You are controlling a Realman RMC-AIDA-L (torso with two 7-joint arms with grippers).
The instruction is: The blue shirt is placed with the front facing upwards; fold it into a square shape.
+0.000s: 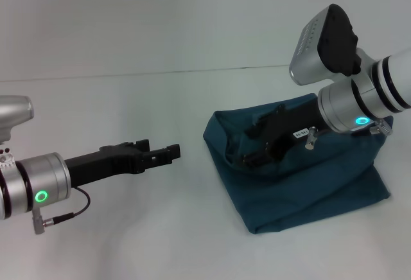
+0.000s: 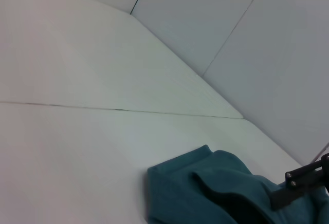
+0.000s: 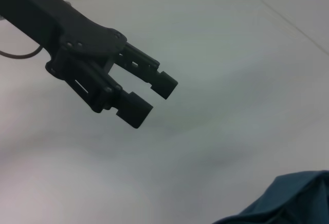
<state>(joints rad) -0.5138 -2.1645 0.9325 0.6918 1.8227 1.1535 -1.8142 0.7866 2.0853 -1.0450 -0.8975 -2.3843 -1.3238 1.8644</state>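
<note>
The blue shirt (image 1: 308,177) lies folded into a rough, thick square on the white table (image 1: 160,100), right of centre. It also shows in the left wrist view (image 2: 216,193) and as a corner in the right wrist view (image 3: 293,198). My right gripper (image 1: 252,142) hangs low over the shirt's far left part, its dark fingers (image 2: 303,178) spread and open, with no cloth between them. My left gripper (image 1: 168,153) hovers over bare table to the left of the shirt, well apart from it. In the right wrist view the left gripper (image 3: 154,95) stands open and empty.
The white table runs back to a pale wall (image 1: 192,17). A faint seam (image 2: 103,108) crosses the tabletop beyond the shirt. Bare table lies in front of the shirt and to its left.
</note>
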